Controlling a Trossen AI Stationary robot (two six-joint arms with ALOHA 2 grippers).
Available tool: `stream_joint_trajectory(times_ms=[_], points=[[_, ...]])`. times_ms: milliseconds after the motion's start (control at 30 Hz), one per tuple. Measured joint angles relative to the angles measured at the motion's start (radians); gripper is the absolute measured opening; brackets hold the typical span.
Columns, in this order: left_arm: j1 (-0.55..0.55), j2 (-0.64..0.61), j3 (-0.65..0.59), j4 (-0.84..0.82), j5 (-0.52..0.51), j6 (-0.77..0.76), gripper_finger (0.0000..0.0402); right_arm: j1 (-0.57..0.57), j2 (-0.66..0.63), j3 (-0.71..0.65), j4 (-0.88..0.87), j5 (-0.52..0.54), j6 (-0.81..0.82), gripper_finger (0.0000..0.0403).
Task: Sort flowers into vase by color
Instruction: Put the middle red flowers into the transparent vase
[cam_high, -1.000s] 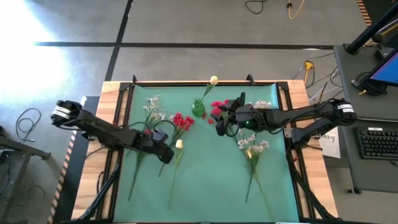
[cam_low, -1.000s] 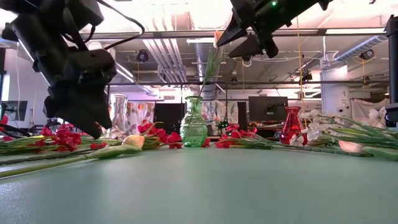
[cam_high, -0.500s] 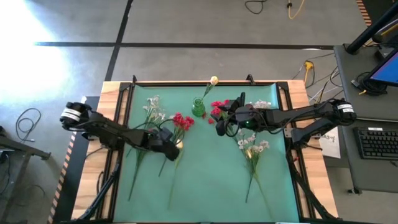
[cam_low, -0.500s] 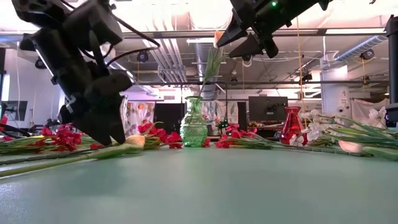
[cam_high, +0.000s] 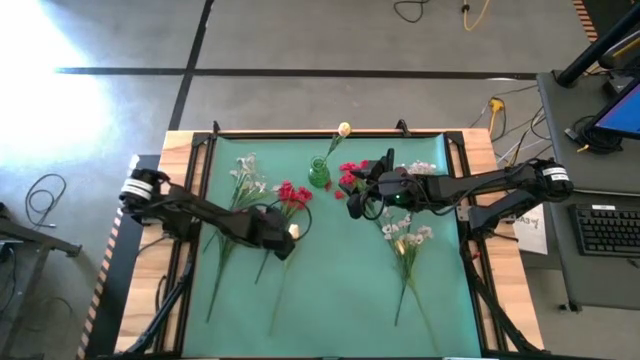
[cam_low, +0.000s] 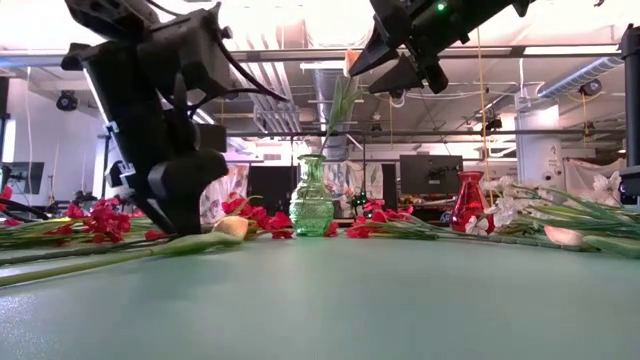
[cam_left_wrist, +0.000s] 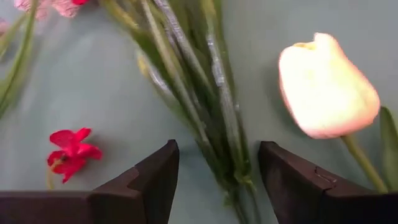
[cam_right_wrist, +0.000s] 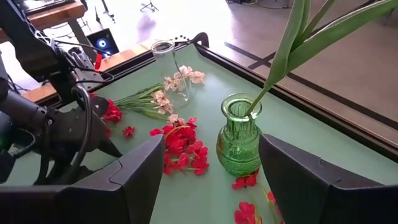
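Observation:
My left gripper (cam_high: 286, 243) (cam_low: 180, 225) is open and low over the green mat. In the left wrist view its fingers (cam_left_wrist: 217, 152) stand on either side of a bundle of green stems (cam_left_wrist: 208, 106) without touching them. A cream-yellow bud (cam_left_wrist: 326, 87) (cam_high: 295, 231) lies just beside it, its stem flat on the mat. A green vase (cam_high: 318, 175) (cam_right_wrist: 239, 143) holds one cream flower (cam_high: 344, 129) by the stem. My right gripper (cam_high: 353, 205) (cam_low: 385, 58) hovers open, high beside that vase. Red blooms (cam_high: 292, 193) and white sprays (cam_high: 245, 175) lie on the mat.
A clear vase (cam_right_wrist: 163, 56) stands at the far left of the mat and a red vase (cam_low: 468, 200) at the far right. More red blooms (cam_high: 350, 176) and white sprays (cam_high: 407, 236) lie under and near the right arm. A loose red petal (cam_left_wrist: 71, 152) lies by the left fingers.
My left gripper has moved toward the table's right and come down nearer the mat, ending beside the cream-yellow bud. The right arm and the flowers have stayed where they were.

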Motion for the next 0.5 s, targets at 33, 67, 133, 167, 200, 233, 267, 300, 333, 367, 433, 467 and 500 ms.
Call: stream_joint_trajectory(times_ms=[33, 67, 133, 167, 200, 233, 267, 300, 333, 367, 433, 467, 500], points=[[0.000, 0.009, 0.007, 0.001, 0.000, 0.004, 0.0197, 0.001, 0.000, 0.000, 0.000, 0.000, 0.000, 0.0252], [-0.001, 0.018, 0.011, 0.005, 0.002, 0.008, 0.0193, 0.001, 0.000, 0.000, 0.000, 0.000, 0.000, 0.0253], [-0.001, 0.031, 0.016, 0.011, 0.006, 0.008, 0.0183, 0.005, 0.000, 0.000, 0.000, 0.000, 0.002, 0.0255], [0.000, 0.036, 0.018, 0.013, 0.007, 0.008, 0.0176, 0.005, 0.000, 0.000, -0.001, 0.000, 0.002, 0.0256], [0.000, 0.038, 0.018, 0.015, 0.007, 0.007, 0.0169, 0.007, 0.000, 0.000, -0.001, 0.000, 0.002, 0.0256], [0.000, 0.039, 0.019, 0.013, 0.007, 0.006, 0.0162, 0.008, 0.000, 0.000, -0.001, 0.000, 0.002, 0.0256], [0.000, 0.040, 0.022, 0.010, 0.007, 0.006, 0.0154, 0.008, 0.000, 0.000, -0.001, 0.000, 0.002, 0.0255], [0.000, 0.039, 0.023, 0.009, 0.008, 0.006, 0.0145, 0.009, 0.000, 0.000, -0.001, 0.000, 0.002, 0.0254], [0.001, 0.037, 0.024, 0.008, 0.008, 0.006, 0.0135, 0.009, 0.000, 0.000, -0.001, 0.000, 0.001, 0.0253], [0.001, 0.034, 0.024, 0.007, 0.009, 0.005, 0.0125, 0.010, 0.000, 0.000, -0.002, 0.000, 0.001, 0.0252], [0.002, 0.028, 0.024, 0.003, 0.009, 0.005, 0.0101, 0.011, 0.000, 0.000, -0.001, 0.000, 0.001, 0.0250], [0.002, 0.026, 0.024, 0.001, 0.009, 0.005, 0.0088, 0.012, 0.000, 0.000, -0.002, 0.000, 0.001, 0.0250], [0.002, 0.026, 0.024, 0.001, 0.008, 0.005, 0.0075, 0.013, 0.000, 0.000, -0.002, 0.000, 0.001, 0.0249]])
